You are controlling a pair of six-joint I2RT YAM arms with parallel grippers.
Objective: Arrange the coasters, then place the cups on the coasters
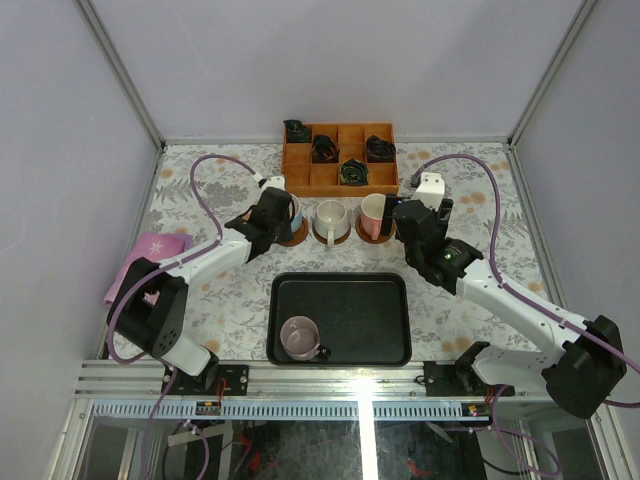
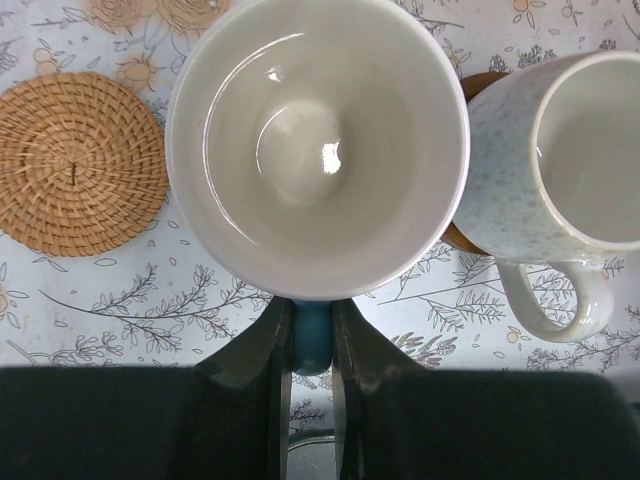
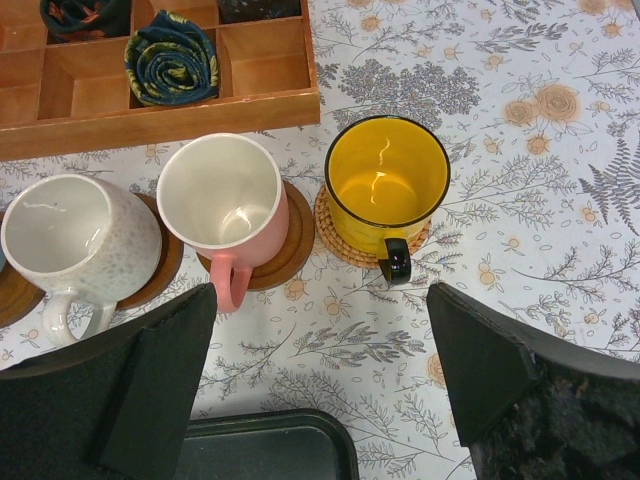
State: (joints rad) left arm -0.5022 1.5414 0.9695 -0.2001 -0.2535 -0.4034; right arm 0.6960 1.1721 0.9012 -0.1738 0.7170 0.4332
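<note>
The light blue ceramic cup with a white inside (image 2: pixel 318 150) is kept upright, mouth up, handle pointing to 6 o'clock (left wrist view). There the handle is pinched by the left gripper (image 2: pixel 312 325), and the bowl lies at 12 o'clock of it. A tan woven round coaster (image 2: pixel 80 162) is seen at 9 o'clock, seemingly just apart. The right gripper (image 3: pixel 320 300) is spread wide, the bright yellow cup (image 3: pixel 385 185) at its 12 o'clock.

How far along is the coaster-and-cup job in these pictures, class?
Done: the cream cup and pink cup sit on dark brown coasters, and the yellow cup on a woven coaster. In hand: the left gripper has its jaws shut on the handle of the light blue cup. Left: the mauve cup stands in the black tray, and a second woven coaster lies bare.
</note>
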